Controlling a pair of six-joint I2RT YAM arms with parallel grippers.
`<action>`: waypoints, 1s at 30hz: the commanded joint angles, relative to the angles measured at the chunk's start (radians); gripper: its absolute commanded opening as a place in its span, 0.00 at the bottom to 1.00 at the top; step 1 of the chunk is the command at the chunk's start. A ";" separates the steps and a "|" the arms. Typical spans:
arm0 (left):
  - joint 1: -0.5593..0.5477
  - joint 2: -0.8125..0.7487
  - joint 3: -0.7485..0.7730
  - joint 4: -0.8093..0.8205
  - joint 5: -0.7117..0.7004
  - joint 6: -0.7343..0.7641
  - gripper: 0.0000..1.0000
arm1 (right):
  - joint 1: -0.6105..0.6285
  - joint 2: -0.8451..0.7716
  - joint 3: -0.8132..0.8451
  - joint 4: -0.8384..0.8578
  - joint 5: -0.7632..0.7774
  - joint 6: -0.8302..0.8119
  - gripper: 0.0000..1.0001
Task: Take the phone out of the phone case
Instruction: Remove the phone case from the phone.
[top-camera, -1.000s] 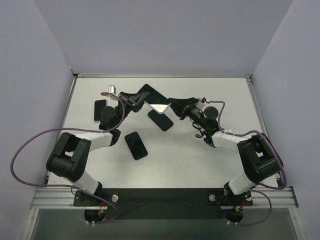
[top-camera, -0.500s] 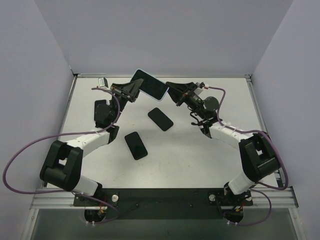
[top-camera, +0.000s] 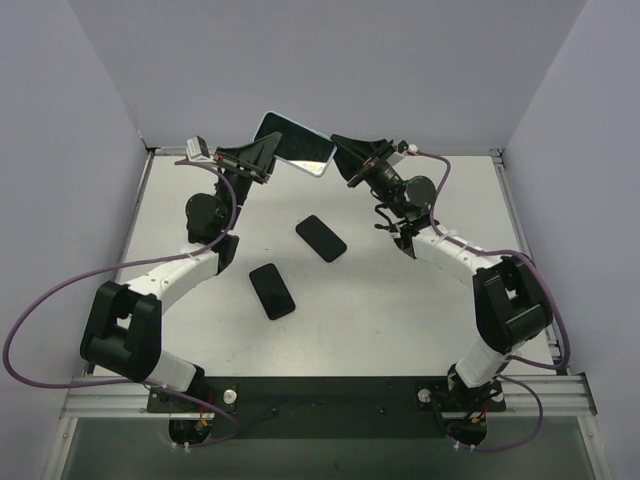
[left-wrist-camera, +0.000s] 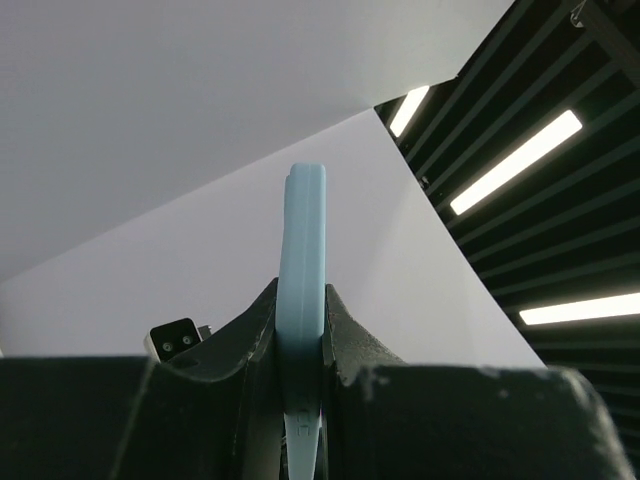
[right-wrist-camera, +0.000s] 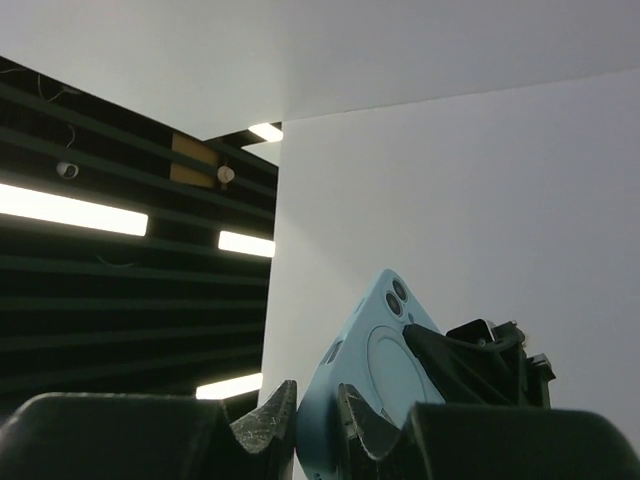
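L gripper is clamped on the left end of the light-blue phone case, and R gripper is clamped on its right end. Case is held off the table, upper centre of top view, w/ phone inside, dark screen up. R wrist view shows the case back w/ camera lenses. Black phone lies mid-frame, second black phone below-left of it.

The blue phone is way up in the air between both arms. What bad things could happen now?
1. The phone is held up off the table, pinched only at its ends by the left gripper and right gripper; if one slips, it may fall.
2. It could land on a black phone lying below.
3. Pulling unevenly might bend the blue case.
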 joint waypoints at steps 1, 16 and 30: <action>-0.067 -0.063 0.129 0.496 0.080 -0.118 0.00 | 0.023 0.077 0.097 0.304 0.041 0.323 0.00; -0.085 -0.022 0.300 0.496 0.045 -0.184 0.00 | 0.049 0.200 0.140 0.304 0.018 0.296 0.00; -0.081 -0.019 0.211 0.342 0.065 -0.184 0.00 | 0.009 0.007 -0.129 -0.409 -0.287 -0.372 0.03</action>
